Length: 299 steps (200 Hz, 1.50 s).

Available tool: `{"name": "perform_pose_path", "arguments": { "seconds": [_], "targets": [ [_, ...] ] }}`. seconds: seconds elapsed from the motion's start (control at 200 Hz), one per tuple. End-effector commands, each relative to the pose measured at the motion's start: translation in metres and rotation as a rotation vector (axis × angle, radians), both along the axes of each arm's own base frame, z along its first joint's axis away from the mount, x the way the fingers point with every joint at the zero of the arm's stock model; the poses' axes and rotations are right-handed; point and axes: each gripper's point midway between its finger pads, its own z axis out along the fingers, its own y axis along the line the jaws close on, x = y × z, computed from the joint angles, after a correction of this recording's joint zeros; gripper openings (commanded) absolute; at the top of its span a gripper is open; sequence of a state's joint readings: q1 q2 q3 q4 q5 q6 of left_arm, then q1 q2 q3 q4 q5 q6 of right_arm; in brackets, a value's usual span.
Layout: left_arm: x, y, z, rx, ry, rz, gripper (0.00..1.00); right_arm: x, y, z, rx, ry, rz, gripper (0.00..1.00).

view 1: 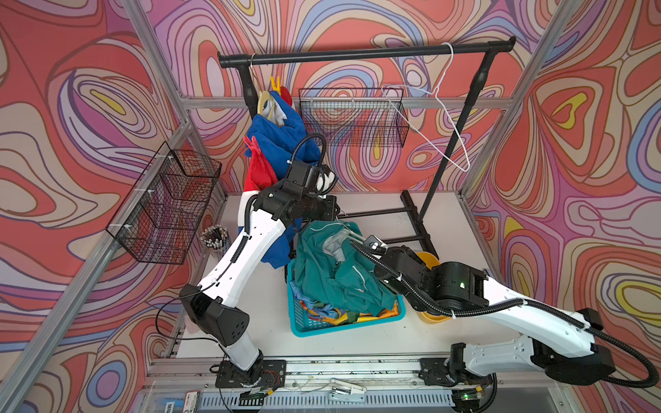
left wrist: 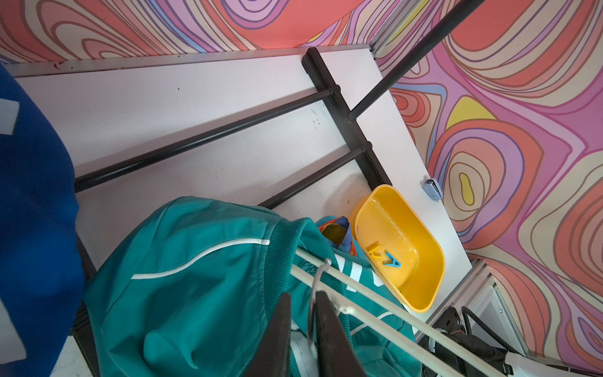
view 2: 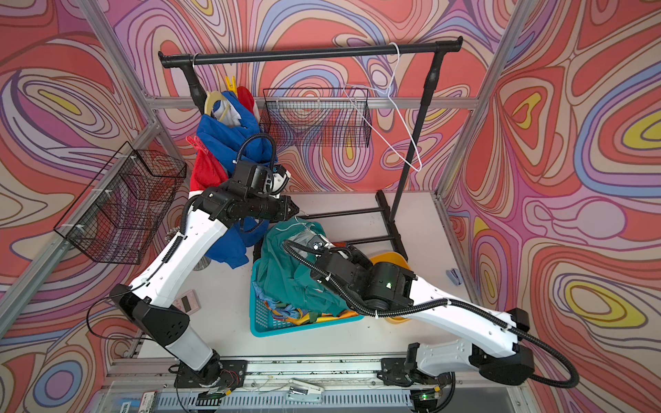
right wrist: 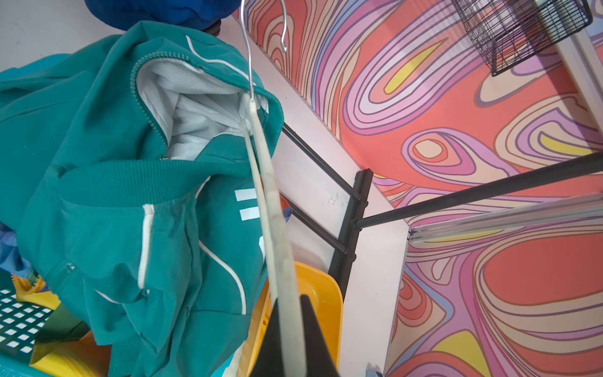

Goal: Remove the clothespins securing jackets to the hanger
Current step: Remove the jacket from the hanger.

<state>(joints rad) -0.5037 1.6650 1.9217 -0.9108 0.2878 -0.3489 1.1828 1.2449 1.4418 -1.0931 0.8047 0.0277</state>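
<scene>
**Teal jacket's hanger, held over the basket**

A yellow clothespin (left wrist: 373, 249) and a blue clothespin (left wrist: 391, 261) sit in the yellow tub (left wrist: 391, 222) just beside the basket (view 1: 307, 329). The teal jacket (right wrist: 114, 228) slumps over the basket. The right gripper (right wrist: 290, 303) is clamped on the hanger (right wrist: 270, 202), and the left gripper (left wrist: 303, 295) straddles its wire hook (left wrist: 318, 277). It's not pinching yet. I'd seat the hook deep before lifting.

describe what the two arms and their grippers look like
Both the left arm and right arm have white shell links with black joint housings. Black corrugated cable conduit runs along each. A small green light glows on the right arm. The left gripper and right gripper have dark tapered fingers.
</scene>
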Motion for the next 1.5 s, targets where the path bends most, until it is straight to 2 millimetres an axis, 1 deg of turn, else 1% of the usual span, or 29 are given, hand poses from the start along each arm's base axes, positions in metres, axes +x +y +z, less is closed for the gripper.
{"name": "perform_pose_path", "arguments": {
  "seconds": [0.0, 0.26, 0.32, 0.481, 0.581, 0.701, 0.756, 0.876, 0.956, 1.011, 1.131, 1.232, 1.412, 1.457, 1.492],
  "targets": [
    [-0.002, 0.005, -0.012, 0.019, 0.048, 0.015, 0.20, 0.005, -0.010, 0.016, -0.001, -0.073, -0.062, 0.00],
    [0.000, -0.003, -0.015, -0.016, 0.074, -0.003, 0.19, 0.005, -0.009, 0.017, -0.017, -0.097, -0.068, 0.00],
    [-0.002, -0.005, -0.015, -0.033, 0.090, -0.010, 0.16, 0.005, -0.008, 0.017, -0.026, -0.107, -0.073, 0.00],
    [-0.002, 0.003, -0.017, -0.046, 0.115, 0.020, 0.02, 0.008, -0.014, 0.022, -0.062, -0.167, -0.126, 0.00],
    [-0.001, 0.008, -0.019, -0.063, 0.138, 0.040, 0.00, 0.008, -0.017, 0.025, -0.105, -0.221, -0.163, 0.00],
    [-0.003, 0.013, -0.028, -0.093, 0.190, 0.061, 0.00, 0.008, -0.015, 0.030, -0.168, -0.308, -0.204, 0.00],
    [-0.004, 0.017, -0.035, -0.096, 0.215, 0.077, 0.00, 0.008, -0.015, 0.034, -0.184, -0.348, -0.224, 0.00],
    [-0.007, 0.022, -0.047, -0.129, 0.273, 0.105, 0.00, 0.004, -0.011, 0.044, -0.172, -0.407, -0.235, 0.00],
    [-0.009, 0.028, -0.055, -0.141, 0.305, 0.121, 0.00, 0.000, -0.007, 0.047, -0.157, -0.423, -0.222, 0.00],
    [-0.012, 0.031, -0.057, -0.141, 0.319, 0.129, 0.00, -0.002, -0.005, 0.047, -0.149, -0.429, -0.209, 0.00],
    [-0.016, 0.037, -0.063, -0.145, 0.361, 0.144, 0.05, -0.007, 0.001, 0.048, -0.131, -0.440, -0.177, 0.00],
    [-0.020, 0.037, -0.067, -0.155, 0.402, 0.142, 0.06, -0.012, 0.008, 0.044, -0.164, -0.466, -0.151, 0.00],
    [-0.037, 0.039, -0.087, -0.139, 0.523, 0.133, 0.06, -0.027, 0.022, 0.038, -0.189, -0.485, -0.089, 0.00],
    [-0.040, 0.044, -0.088, -0.129, 0.523, 0.142, 0.09, -0.031, 0.024, 0.036, -0.191, -0.477, -0.068, 0.00],
    [-0.041, 0.047, -0.084, -0.126, 0.509, 0.149, 0.14, -0.033, 0.024, 0.034, -0.186, -0.461, -0.052, 0.00]
  ]
}}
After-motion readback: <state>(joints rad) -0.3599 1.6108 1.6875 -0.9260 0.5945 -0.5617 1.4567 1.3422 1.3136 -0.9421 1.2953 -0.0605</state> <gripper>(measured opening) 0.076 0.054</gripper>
